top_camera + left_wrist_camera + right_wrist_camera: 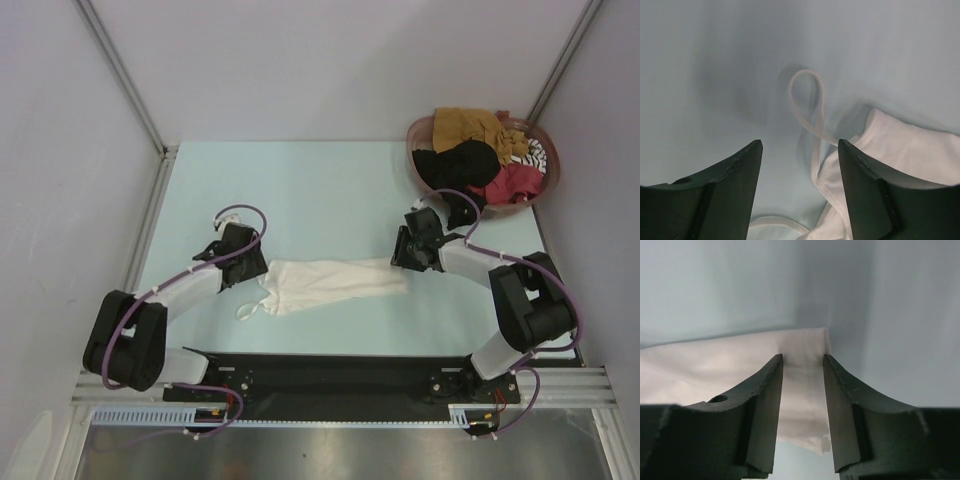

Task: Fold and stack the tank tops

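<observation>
A white tank top (330, 285) lies stretched out left to right on the pale table, straps at its left end. My left gripper (248, 272) hovers open over that strap end. In the left wrist view its jaws (800, 150) stand wide apart above a looped strap (807, 100) and bunched armhole seams (830, 185). My right gripper (403, 262) is open at the hem end. In the right wrist view its fingers (803, 360) straddle the flat hem corner (805, 390) without pinching it. More tank tops, mustard (470, 125), black (460, 165), red (520, 182) and striped (536, 152), sit heaped in the basket.
The round reddish-brown basket (411, 142) stands at the far right corner, just behind my right arm. Grey walls with metal posts (120, 75) enclose the table. A black rail (330, 375) with both arm bases runs along the near edge.
</observation>
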`<state>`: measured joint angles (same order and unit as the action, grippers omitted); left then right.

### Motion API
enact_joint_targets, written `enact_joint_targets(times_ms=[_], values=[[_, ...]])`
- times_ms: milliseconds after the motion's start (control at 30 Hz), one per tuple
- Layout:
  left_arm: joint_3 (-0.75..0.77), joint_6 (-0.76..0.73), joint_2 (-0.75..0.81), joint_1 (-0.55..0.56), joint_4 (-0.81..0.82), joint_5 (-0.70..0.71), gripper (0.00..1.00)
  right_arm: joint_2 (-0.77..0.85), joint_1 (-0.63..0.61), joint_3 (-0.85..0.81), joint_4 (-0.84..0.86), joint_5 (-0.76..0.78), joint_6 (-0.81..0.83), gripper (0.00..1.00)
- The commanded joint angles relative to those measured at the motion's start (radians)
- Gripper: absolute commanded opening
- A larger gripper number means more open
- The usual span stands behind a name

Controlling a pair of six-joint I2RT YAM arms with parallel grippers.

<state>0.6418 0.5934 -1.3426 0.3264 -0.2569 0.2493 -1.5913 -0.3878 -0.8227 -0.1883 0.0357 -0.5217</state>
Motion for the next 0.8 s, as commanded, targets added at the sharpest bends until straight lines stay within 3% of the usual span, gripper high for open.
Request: enact_joint_targets(times_ms=[0, 67, 167, 200, 300, 400, 433, 500, 700, 733, 767], values=[[0.022, -0.012, -0.029, -0.012, 0.061, -0.024, 0.68, -0.007, 0.01, -0.01, 0.026, -0.002, 0.005, 0.42], [0.036, -0.006, -0.067, -0.012, 0.067, -0.025, 0.67, -0.01, 0.013, -0.009, 0.029, -0.013, 0.006, 0.38], [0.07, -0.007, -0.127, -0.015, 0.068, -0.016, 0.56, -0.018, 0.015, -0.013, 0.03, -0.028, 0.006, 0.33], [0.073, -0.007, -0.138, -0.018, 0.073, -0.015, 0.39, -0.019, 0.015, -0.013, 0.036, -0.026, 0.006, 0.31], [0.043, -0.004, -0.139, -0.038, 0.105, -0.015, 0.14, -0.024, 0.017, -0.009, 0.035, -0.026, 0.011, 0.27], [0.016, -0.003, -0.118, -0.065, 0.113, -0.015, 0.04, -0.027, 0.023, -0.007, 0.036, -0.026, 0.012, 0.19], [0.013, -0.004, -0.11, -0.072, 0.111, -0.016, 0.02, -0.029, 0.029, -0.006, 0.038, -0.025, 0.014, 0.12], [0.006, 0.0, -0.08, -0.085, 0.094, 0.002, 0.0, -0.03, 0.035, -0.006, 0.039, -0.052, 0.012, 0.0], [-0.034, 0.008, 0.029, -0.13, 0.045, 0.03, 0.02, -0.022, 0.047, 0.004, 0.047, -0.056, 0.009, 0.0], [-0.04, 0.012, 0.045, -0.136, 0.044, 0.03, 0.09, -0.022, 0.049, 0.002, 0.046, -0.057, 0.009, 0.0], [-0.048, 0.016, 0.074, -0.144, 0.047, 0.022, 0.21, -0.022, 0.053, 0.002, 0.047, -0.062, 0.008, 0.0]])
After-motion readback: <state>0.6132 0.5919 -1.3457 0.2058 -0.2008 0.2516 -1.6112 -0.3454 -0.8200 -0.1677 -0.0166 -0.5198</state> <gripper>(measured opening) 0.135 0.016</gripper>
